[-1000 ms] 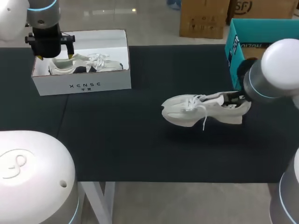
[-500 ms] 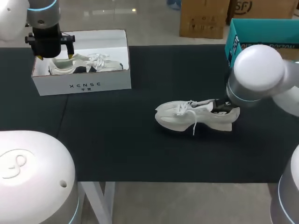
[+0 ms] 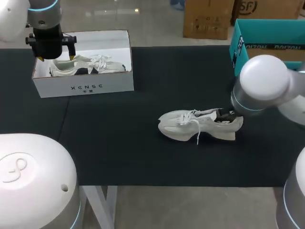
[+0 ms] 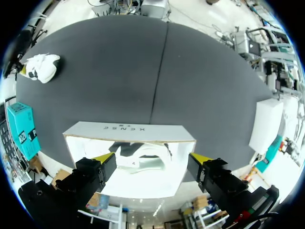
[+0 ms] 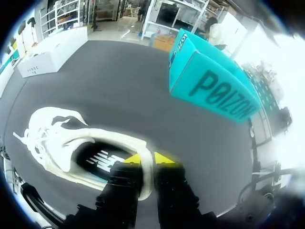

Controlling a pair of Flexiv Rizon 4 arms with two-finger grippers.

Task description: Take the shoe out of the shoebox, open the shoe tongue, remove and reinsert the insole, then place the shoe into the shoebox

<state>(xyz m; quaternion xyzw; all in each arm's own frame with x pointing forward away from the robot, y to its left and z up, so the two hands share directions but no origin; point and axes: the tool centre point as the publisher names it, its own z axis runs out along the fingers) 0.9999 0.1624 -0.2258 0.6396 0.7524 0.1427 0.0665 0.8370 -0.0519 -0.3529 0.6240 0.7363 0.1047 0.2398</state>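
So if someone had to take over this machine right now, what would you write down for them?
Right claw: shut on the heel rim of the white shoe, which lies on the black table, outside any box.
Left claw: open, hovering over the white shoebox, which holds a second shoe.
Done: shoe taken out.
Left: open the tongue, pull the insole out and put it back, return the shoe to the box.
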